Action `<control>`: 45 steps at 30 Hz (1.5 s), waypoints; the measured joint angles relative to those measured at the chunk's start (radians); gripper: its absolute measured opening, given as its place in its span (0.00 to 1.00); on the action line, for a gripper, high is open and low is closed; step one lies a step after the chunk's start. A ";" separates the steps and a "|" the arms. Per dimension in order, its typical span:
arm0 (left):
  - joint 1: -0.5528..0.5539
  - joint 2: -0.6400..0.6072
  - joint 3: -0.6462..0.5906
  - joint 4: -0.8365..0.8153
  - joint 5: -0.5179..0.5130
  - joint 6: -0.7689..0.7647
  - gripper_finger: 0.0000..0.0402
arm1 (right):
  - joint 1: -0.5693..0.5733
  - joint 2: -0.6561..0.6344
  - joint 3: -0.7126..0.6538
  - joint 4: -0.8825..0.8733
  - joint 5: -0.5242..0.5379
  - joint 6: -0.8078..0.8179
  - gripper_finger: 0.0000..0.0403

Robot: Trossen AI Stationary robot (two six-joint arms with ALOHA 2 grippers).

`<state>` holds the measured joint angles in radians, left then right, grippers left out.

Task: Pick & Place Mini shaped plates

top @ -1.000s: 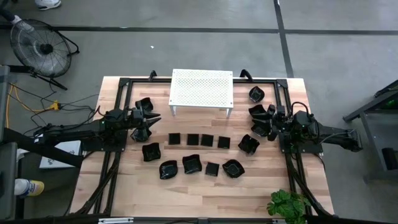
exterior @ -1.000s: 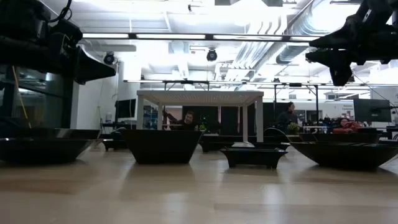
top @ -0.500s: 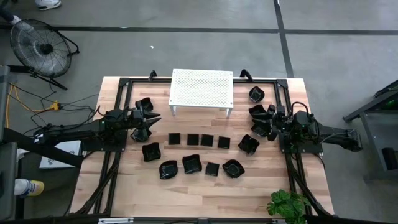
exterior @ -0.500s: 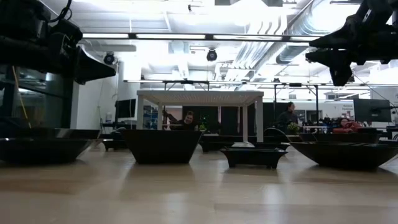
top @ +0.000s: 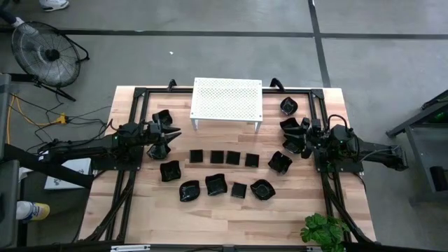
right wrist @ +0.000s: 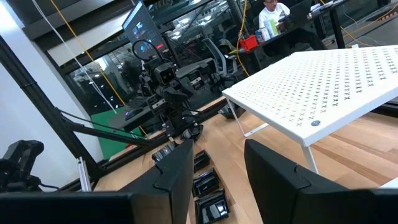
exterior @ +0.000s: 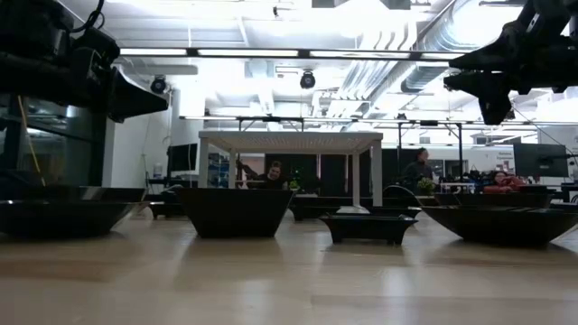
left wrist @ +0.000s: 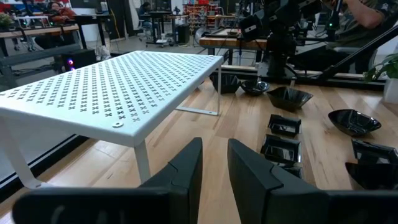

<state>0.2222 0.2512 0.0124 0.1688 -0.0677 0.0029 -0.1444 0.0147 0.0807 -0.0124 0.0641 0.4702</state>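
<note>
Mini shaped plates (top: 224, 171) lie across the middle of the bench (top: 140, 217): four flat squares in a row before the white perforated stand (top: 227, 99), which stands at the far edge, with wavy-rimmed ones nearer the front. At the left edge the left gripper (top: 170, 134) hovers beside two more plates, its fingers (left wrist: 186, 168) narrowly parted and holding nothing. At the right edge the right gripper (top: 305, 140) hangs over another cluster, its fingers (right wrist: 177, 171) moderately apart, also empty.
</note>
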 joint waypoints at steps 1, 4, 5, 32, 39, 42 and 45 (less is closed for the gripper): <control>0.000 0.000 0.000 0.000 0.000 0.000 0.18 | 0.000 0.000 0.000 0.000 0.000 0.000 0.34; 0.000 0.000 0.000 0.000 0.000 0.000 0.18 | 0.000 0.000 0.000 0.000 0.000 0.000 0.34; 0.000 0.000 0.000 0.000 0.000 0.000 0.18 | 0.000 0.000 0.000 0.000 0.000 0.000 0.34; 0.000 0.000 0.000 0.000 0.000 0.000 0.18 | -0.008 0.000 0.004 0.021 0.001 0.000 0.34; 0.000 0.000 0.000 -0.008 0.000 0.000 0.18 | -0.068 0.077 0.170 -0.084 0.004 -0.199 0.34; 0.000 0.000 0.000 -0.016 0.000 0.000 0.18 | -0.111 0.148 0.300 -0.198 0.012 -0.218 0.34; 0.000 0.000 0.000 -0.015 0.000 0.000 0.18 | -0.159 0.242 0.445 -0.338 0.011 -0.144 0.34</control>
<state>0.2218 0.2512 0.0124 0.1533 -0.0677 0.0029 -0.3037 0.2572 0.5258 -0.3500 0.0749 0.3261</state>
